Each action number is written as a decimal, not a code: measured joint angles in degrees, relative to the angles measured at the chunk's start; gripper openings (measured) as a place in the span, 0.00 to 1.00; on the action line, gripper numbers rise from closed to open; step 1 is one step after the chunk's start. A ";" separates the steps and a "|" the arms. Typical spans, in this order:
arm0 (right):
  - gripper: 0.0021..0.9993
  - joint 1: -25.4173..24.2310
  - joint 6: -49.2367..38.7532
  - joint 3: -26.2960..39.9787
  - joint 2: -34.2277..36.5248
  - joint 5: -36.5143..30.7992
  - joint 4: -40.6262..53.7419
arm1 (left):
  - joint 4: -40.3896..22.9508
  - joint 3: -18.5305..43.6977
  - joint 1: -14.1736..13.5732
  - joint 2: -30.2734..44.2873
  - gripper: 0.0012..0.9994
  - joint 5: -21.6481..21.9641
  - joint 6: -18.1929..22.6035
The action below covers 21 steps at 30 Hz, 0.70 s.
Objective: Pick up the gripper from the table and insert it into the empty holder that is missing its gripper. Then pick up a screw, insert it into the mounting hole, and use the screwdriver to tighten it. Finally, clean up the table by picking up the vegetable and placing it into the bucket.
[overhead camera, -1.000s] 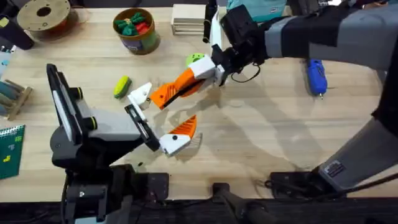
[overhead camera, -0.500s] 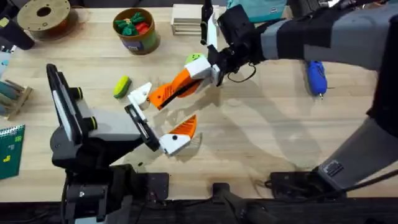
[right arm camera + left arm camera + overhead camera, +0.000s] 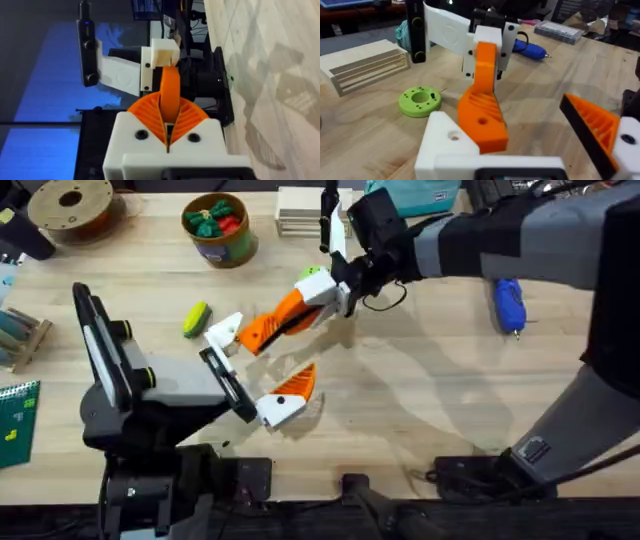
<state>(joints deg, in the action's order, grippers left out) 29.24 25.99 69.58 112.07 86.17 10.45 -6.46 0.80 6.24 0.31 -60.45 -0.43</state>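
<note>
My right gripper point(image 3: 300, 308) reaches across the counter point(image 3: 420, 410), fingers clamped on the gripper point(image 3: 481, 102) at the holder point(image 3: 225, 332); overhead adds the vegetable point(image 3: 196, 319). Left fingers wide.

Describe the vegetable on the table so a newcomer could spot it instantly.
Start at the bucket near the far left of the table; it holds red and green toy pieces. Come toward the arms' bases to the bare wood beside the left arm's white holder. The vegetable lies there: a small oblong toy, yellow with a green end, unlike the flat bright-green ring disc farther right.
</note>
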 joint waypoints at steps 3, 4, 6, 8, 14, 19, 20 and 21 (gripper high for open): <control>0.01 0.13 1.19 0.00 -0.02 0.55 -1.22 | -0.02 0.01 0.00 -0.01 0.99 -0.41 -0.01; 0.01 0.22 1.45 0.00 -0.02 0.59 -1.25 | -0.02 0.01 0.00 0.00 0.99 -0.43 0.00; 0.01 0.28 1.89 0.00 -0.02 0.75 -1.28 | -0.02 0.00 0.00 -0.01 0.99 -0.45 -0.01; 0.01 0.30 2.17 0.00 -0.02 0.94 -1.38 | -0.02 0.00 0.00 -0.01 0.99 -0.45 0.01; 0.01 0.34 2.74 0.00 -0.02 0.97 -2.30 | -0.02 0.00 0.00 -0.01 0.99 -0.45 0.01; 0.01 0.48 2.82 0.00 0.00 0.90 -3.99 | -0.02 0.00 0.00 0.01 0.99 -0.43 0.21; 0.01 0.59 2.83 0.00 0.00 0.76 -4.73 | -0.02 0.00 0.00 -0.01 0.99 -0.41 0.25; 0.01 0.71 2.87 0.00 0.00 0.60 -5.34 | -0.02 0.00 0.00 -0.01 0.99 -0.41 0.39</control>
<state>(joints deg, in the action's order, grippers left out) 29.95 28.86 69.58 112.07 86.77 5.11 -6.48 0.80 6.24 0.30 -60.86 -0.05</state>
